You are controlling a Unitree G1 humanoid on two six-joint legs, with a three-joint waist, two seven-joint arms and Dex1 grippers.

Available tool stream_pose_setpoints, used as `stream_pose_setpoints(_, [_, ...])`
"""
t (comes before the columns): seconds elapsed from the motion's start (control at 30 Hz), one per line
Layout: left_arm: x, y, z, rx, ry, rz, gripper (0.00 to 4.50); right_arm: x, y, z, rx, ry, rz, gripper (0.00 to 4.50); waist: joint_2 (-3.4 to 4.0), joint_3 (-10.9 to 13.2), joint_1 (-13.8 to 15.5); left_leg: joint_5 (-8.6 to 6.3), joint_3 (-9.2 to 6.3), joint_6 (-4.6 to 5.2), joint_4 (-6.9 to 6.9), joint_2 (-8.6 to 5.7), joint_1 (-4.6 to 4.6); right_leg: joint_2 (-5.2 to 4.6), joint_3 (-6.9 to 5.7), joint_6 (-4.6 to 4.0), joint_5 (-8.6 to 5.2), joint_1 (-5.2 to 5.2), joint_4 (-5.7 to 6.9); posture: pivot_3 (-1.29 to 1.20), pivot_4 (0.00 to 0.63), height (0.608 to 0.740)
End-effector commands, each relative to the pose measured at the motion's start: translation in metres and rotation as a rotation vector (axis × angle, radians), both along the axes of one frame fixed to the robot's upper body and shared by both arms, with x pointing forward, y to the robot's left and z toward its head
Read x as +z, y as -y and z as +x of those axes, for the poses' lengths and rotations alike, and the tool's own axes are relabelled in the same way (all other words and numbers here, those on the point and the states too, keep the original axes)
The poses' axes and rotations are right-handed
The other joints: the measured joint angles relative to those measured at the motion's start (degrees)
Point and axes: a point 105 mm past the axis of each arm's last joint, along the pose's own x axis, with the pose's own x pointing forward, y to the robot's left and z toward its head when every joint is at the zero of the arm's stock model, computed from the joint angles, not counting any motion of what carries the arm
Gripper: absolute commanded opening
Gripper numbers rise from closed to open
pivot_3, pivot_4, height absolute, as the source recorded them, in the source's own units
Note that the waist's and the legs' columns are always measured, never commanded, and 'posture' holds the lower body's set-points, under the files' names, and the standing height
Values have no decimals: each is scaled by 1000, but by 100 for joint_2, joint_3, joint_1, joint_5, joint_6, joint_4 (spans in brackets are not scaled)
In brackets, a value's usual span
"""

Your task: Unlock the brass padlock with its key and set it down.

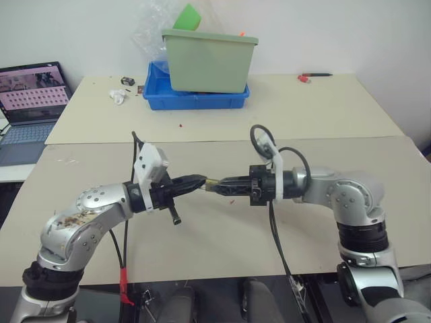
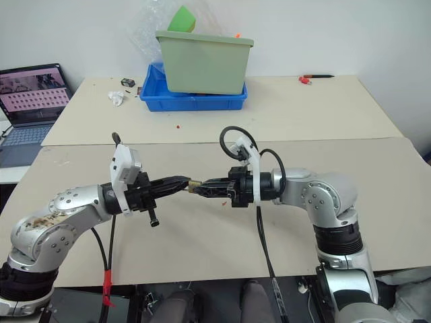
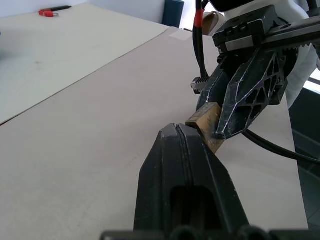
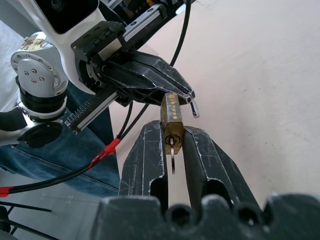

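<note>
Brass padlock (image 4: 172, 119): held above the tabletop (image 1: 222, 242) between both tools. No legible writing. Right tool (image 4: 173, 150): narrow, clamped on lock body, key (image 4: 171, 155) in keyhole. Left tool (image 4: 165, 87): fully closed, fingertips at the shackle (image 4: 192, 106).

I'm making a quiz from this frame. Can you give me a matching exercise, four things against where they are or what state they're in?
Things:
1. brass padlock
2. green bin
3. laptop
4. red pen

Places or states:
A. standing in the blue tray
B. lying at the far table's right end
C. held in the air between the left gripper and the right gripper
D. open, on the left

Pairs: 1-C, 2-A, 3-D, 4-B
</note>
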Motion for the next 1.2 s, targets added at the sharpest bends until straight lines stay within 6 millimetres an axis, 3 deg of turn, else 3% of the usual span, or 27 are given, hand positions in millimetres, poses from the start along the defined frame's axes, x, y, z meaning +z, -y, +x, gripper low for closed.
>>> stream_pose_setpoints(0.03, [7,4,-5,-20,31,3,19,33,-1,-7,48,83,96,118,0,0,-1,0,0,0,0,0,0,0,0,0,0,0,0,0,150,732])
stream_pose_setpoints(0.6, [4,3,-6,-17,18,7,19,41,11,-28,165,108,146,118,-1,0,1,-1,1,1,0,1,0,0,2,0,0,2,-1,0,150,732])
stream_pose_setpoints(1.2, [5,4,-4,-7,31,6,19,31,5,-3,35,85,98,118,-1,0,5,0,1,1,1,0,0,-1,2,0,0,2,-1,0,150,732])
